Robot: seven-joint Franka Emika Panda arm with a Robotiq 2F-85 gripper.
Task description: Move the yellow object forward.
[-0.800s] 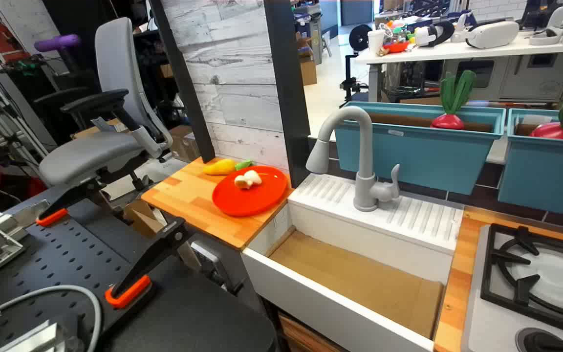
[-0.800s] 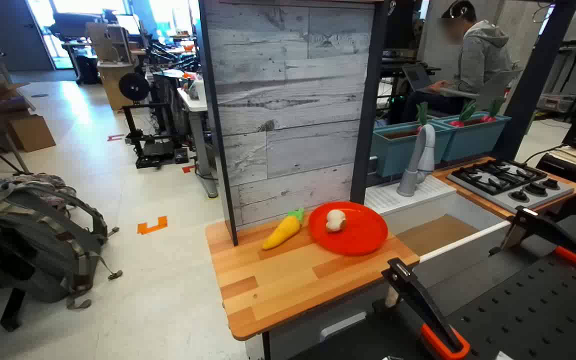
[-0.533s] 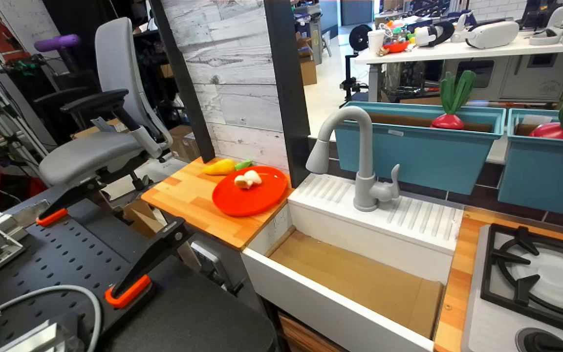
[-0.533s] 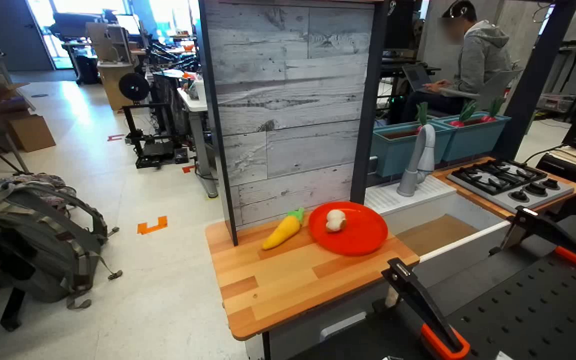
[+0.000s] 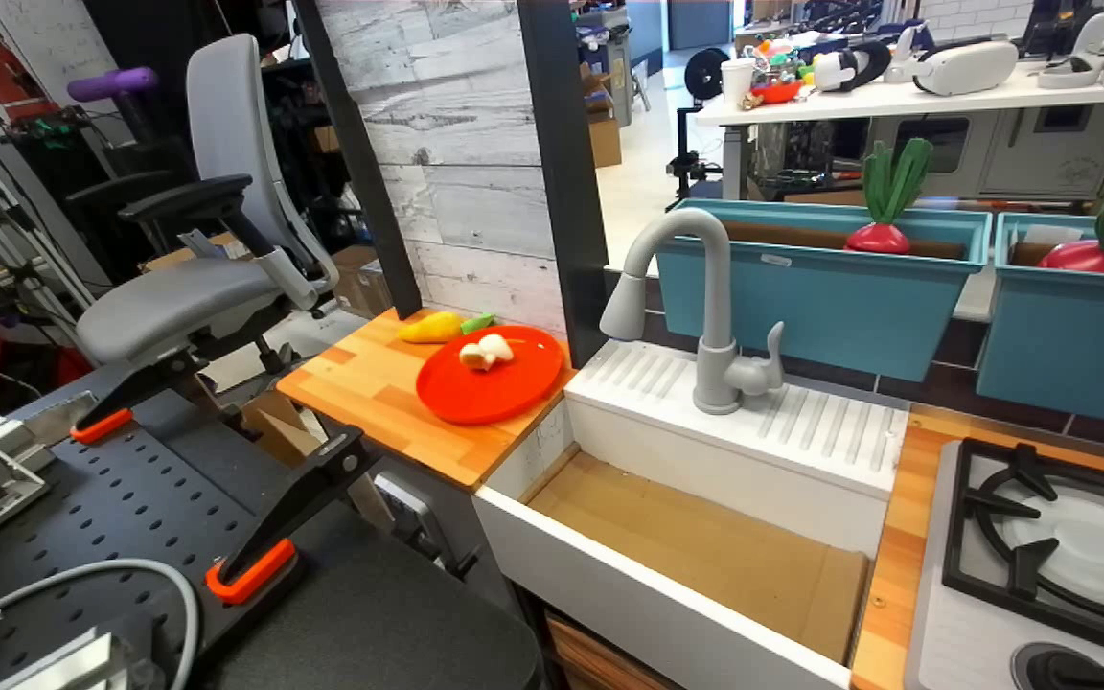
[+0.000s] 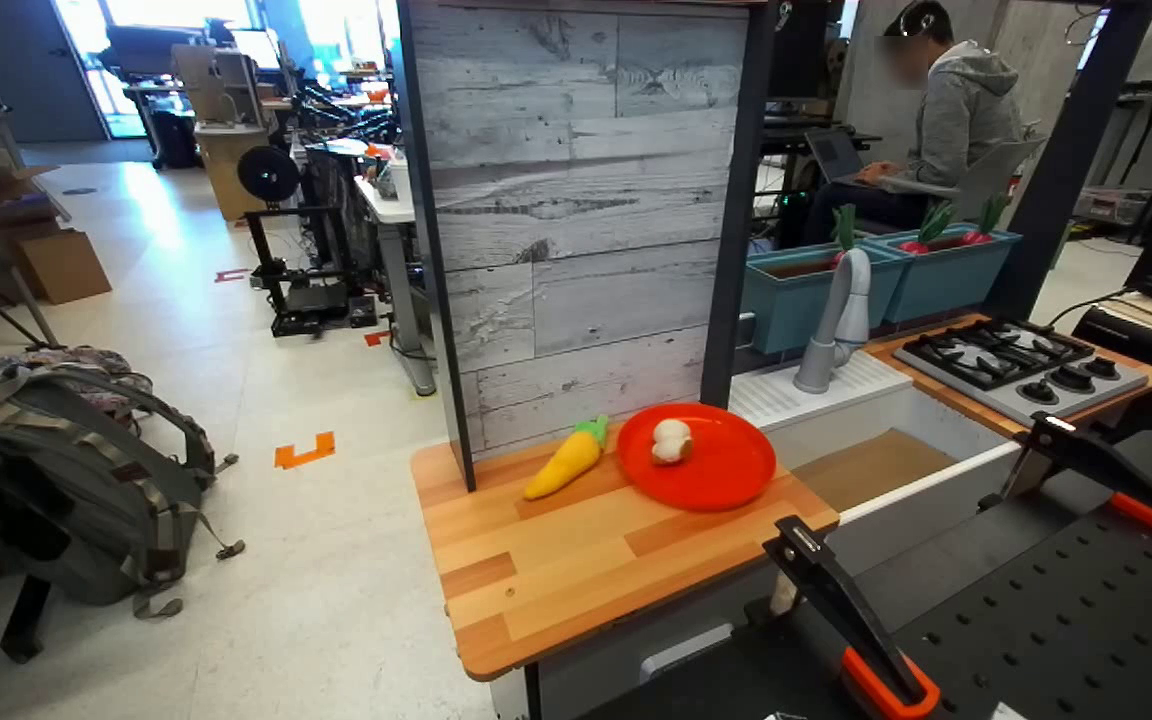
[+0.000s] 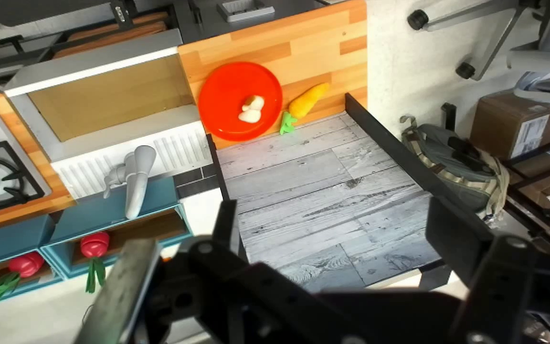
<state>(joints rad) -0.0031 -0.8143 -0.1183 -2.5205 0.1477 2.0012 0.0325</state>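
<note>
At three o'clock of the plate (image 7: pixel 223 98), wrist view, carrot (image 7: pixel 307 101): untouched; I judge forward move undone.
Tool (image 7: pixel 339 220): spread, empty.

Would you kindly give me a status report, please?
Gripper open, holding nothing; yellow object lying on wooden counter; red plate close beside it, perhaps in the way.
</note>
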